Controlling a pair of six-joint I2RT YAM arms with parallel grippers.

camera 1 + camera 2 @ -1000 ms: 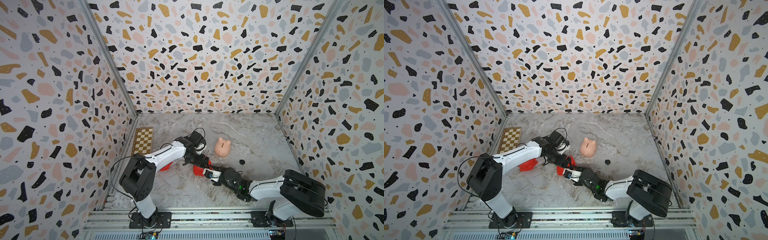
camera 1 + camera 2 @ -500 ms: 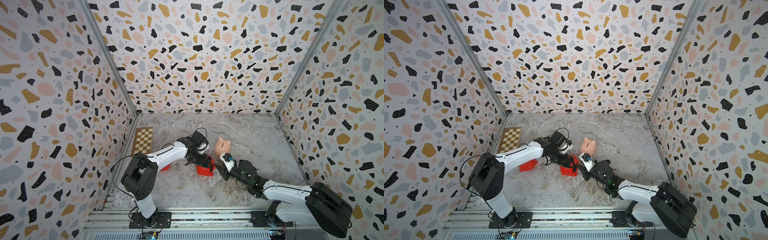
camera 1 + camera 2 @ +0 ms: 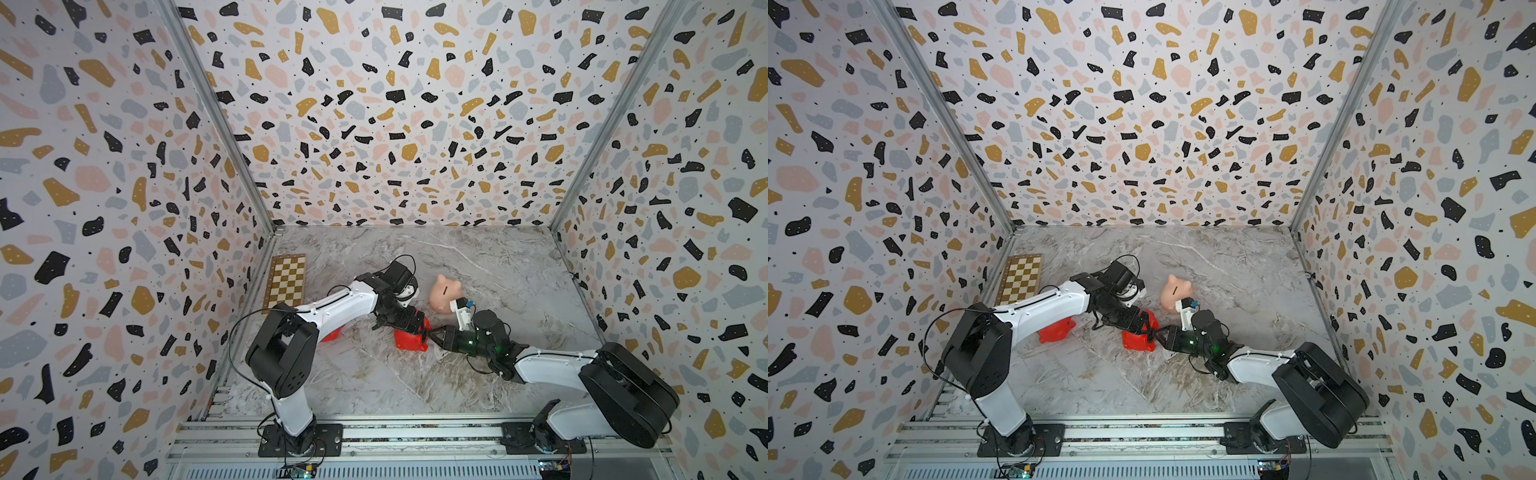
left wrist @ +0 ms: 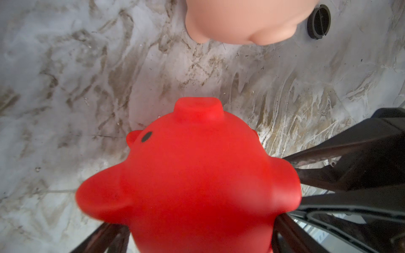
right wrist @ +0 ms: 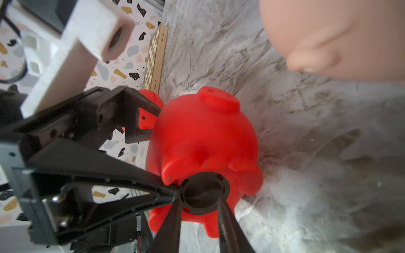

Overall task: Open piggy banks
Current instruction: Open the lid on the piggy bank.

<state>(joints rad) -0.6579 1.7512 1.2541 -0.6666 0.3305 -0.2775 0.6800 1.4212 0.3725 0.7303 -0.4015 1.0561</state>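
In both top views, the left claw (image 3: 409,328) (image 3: 1142,326) is clamped over a red piggy bank (image 3: 409,340) (image 3: 1137,340) on the marble tabletop (image 3: 498,270), just below the middle of the frame. The right claw (image 3: 432,332) (image 3: 1158,332) meets this pig from the right. The pink piggy bank (image 3: 444,291) sits just above, slot up. A second red piggy bank (image 3: 1057,330) lies to the left, half under the left forearm. A chessboard (image 3: 286,278) lies by the left wall.

A second ago the right wrist lay lower in the frame. It now sits just below the pink pig and covers the spot where a loose plug showed then. The held pig, the pink pig and the left arm have kept their places.

In the left wrist view, the held pig fills the lower centre, snout upward, with the claw's fingers (image 4: 105,237) at both flanks. The right claw's fingers (image 4: 350,149) come in from the right. The pink pig is at the top edge, and the loose plug (image 4: 318,22) is at upper right.

In the right wrist view, the pig's black belly plug (image 5: 205,190) is in the lower centre. The claw's fingers (image 5: 173,219) stand narrowly apart on either side of its rim. I cannot tell whether they pinch it.
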